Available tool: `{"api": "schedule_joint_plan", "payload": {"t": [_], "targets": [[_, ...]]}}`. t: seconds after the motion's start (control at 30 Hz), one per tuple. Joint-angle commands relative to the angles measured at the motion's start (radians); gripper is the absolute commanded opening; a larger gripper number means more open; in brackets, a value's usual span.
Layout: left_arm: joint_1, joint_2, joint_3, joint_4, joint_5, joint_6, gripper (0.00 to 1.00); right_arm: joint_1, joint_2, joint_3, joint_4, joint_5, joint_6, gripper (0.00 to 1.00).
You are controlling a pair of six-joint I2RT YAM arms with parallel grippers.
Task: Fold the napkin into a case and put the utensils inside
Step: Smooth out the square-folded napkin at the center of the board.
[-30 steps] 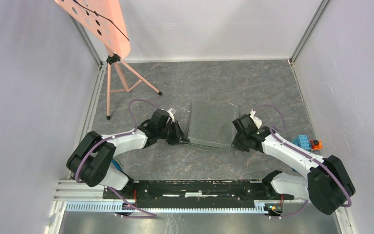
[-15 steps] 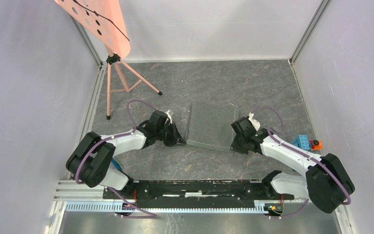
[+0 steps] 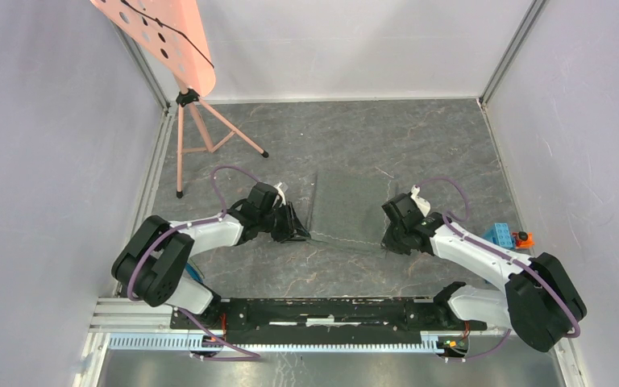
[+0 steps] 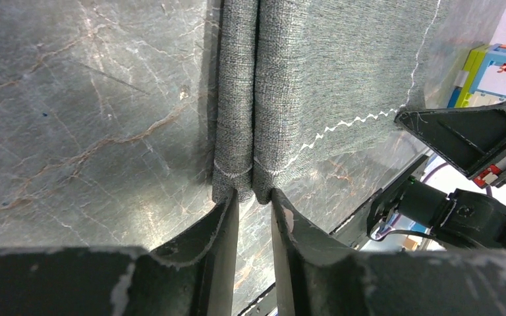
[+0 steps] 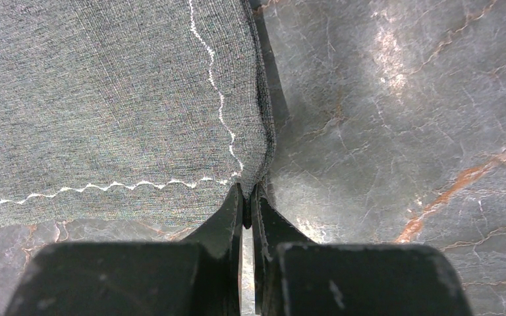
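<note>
The napkin (image 3: 346,205) lies spread at mid-worktop (image 3: 419,137) between my two arms, its left edge doubled into two parallel folds. My left tool (image 4: 255,199) stands narrowly parted, its tips touching the near ends of those folds with cloth in the gap between them. My right tool (image 5: 247,194) is closed on the napkin's near right corner, where the white zigzag stitching (image 5: 219,105) turns; a blue block (image 3: 500,235) sits well apart by the right wall.
</note>
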Motion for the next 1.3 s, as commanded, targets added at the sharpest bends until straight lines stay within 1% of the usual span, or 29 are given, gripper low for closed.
{"api": "schedule_joint_plan", "payload": {"t": [0.0,0.2,0.27,0.33,0.47,0.57,0.7,0.87,1.17,1.23,1.27], "targets": [[0.003,0.005,0.025,0.058,0.039,0.022,0.32,0.01,0.004,-0.004,0.016,-0.004,0.012,0.0],[0.002,0.026,0.027,0.08,0.049,0.015,0.33,0.01,0.008,-0.002,0.02,-0.006,0.011,0.0],[0.002,0.038,0.024,0.095,0.057,0.007,0.31,0.011,0.01,0.001,0.02,-0.007,0.011,0.0],[0.003,0.042,0.025,0.107,0.063,-0.001,0.27,0.011,0.011,0.003,0.019,-0.006,0.01,0.0],[0.003,0.009,0.02,0.096,0.035,-0.004,0.14,0.011,0.01,0.01,0.015,-0.007,0.007,0.0],[0.004,-0.042,0.016,0.053,0.001,0.01,0.1,0.011,0.002,0.014,0.007,-0.007,0.006,0.0],[0.004,-0.071,0.011,0.001,-0.02,0.031,0.08,0.013,-0.009,0.014,0.003,-0.012,0.005,0.0],[0.003,-0.077,-0.012,0.009,-0.018,0.022,0.07,0.015,-0.017,0.005,0.011,-0.014,0.009,0.0],[0.004,-0.033,-0.022,0.013,-0.038,0.026,0.06,0.019,0.0,-0.022,0.046,-0.024,0.014,0.0],[0.003,-0.016,-0.021,0.021,-0.033,0.027,0.07,0.02,-0.001,-0.029,0.045,-0.021,0.014,0.02],[0.004,-0.006,-0.018,0.026,-0.019,0.027,0.08,0.021,-0.003,-0.033,0.041,-0.016,0.011,0.05]]}}
